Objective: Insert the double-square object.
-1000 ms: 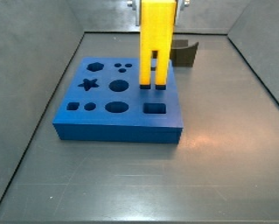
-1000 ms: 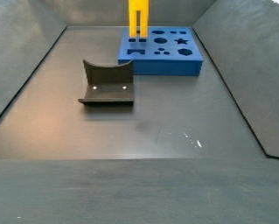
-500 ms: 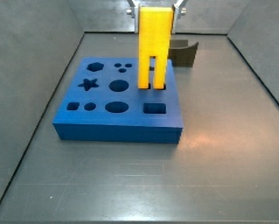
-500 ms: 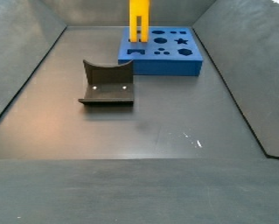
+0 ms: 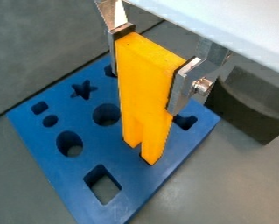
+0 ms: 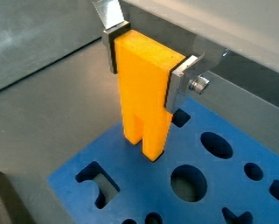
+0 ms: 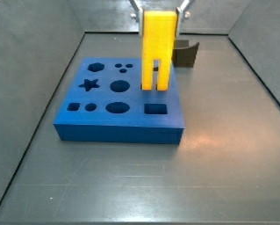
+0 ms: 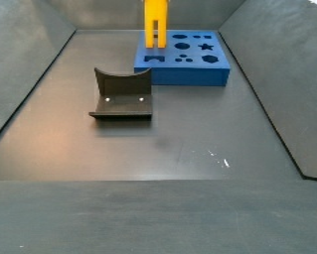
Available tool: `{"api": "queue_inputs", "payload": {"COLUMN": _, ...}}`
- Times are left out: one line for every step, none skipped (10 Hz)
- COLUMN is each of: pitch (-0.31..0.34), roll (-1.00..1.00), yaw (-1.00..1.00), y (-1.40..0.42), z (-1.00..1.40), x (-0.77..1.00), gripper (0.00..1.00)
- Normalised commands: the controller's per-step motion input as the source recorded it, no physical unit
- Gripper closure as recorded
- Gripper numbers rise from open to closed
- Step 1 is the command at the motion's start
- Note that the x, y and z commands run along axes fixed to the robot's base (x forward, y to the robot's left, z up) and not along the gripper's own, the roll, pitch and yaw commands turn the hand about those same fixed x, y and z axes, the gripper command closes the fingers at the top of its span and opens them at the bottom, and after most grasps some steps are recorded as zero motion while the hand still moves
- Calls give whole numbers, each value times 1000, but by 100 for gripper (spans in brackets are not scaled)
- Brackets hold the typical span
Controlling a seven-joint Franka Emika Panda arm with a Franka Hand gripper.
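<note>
The double-square object [image 7: 159, 48] is a tall yellow peg with two square legs, and it hangs upright in my gripper [image 7: 160, 7]. In both wrist views the silver fingers [image 5: 184, 84] clamp its top from both sides, with the gripper [image 6: 148, 61] shut on it. The blue block [image 7: 107, 110] with shaped holes lies under it. The leg tips [image 6: 151, 150] reach the block's top face near its edge beside the fixture. I cannot tell how deep they sit. The peg also shows in a side view [image 8: 155, 25], over the block's corner [image 8: 194, 62].
The dark fixture [image 8: 121, 94] stands on the grey floor apart from the block; it shows behind the peg in a side view [image 7: 187, 53] and beside the block in a wrist view [image 5: 253, 105]. Sloped grey walls [image 7: 37, 88] close in the floor.
The peg and the gripper have come down a little over the block: the peg's top is lower in the side view while the leg tips stay at the block's face.
</note>
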Motion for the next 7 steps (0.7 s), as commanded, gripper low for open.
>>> {"api": "queue_inputs", "payload": {"pitch": -10, "roll": 60, "yaw": -31, "y": 0, "z": -271, "x": 0, "gripper": 100}}
{"api": "queue_inputs", "payload": {"pitch": -11, "roll": 51, "yaw": -71, "y": 0, "z": -263, "x": -20, "gripper": 100}}
{"api": "queue_inputs", "payload": {"pitch": -1, "roll": 97, "yaw": -69, "y": 0, "z": -314, "x": 0, "gripper": 100}}
{"api": "queue_inputs", "payload": {"pitch": 0, "roll": 143, "yaw": -54, "y": 0, "z": -391, "x": 0, "gripper": 100}}
{"api": "queue_inputs", "payload": {"pitch": 0, "roll": 157, "yaw": -60, "y": 0, "z": -411, "x": 0, "gripper": 100}}
{"api": "queue_inputs", "payload": {"pitch": 0, "roll": 170, "yaw": -63, "y": 0, "z": -440, "x": 0, "gripper": 100}}
{"api": "queue_inputs", "payload": {"pitch": 0, "roll": 183, "yaw": -66, "y": 0, "z": -469, "x": 0, "gripper": 100}}
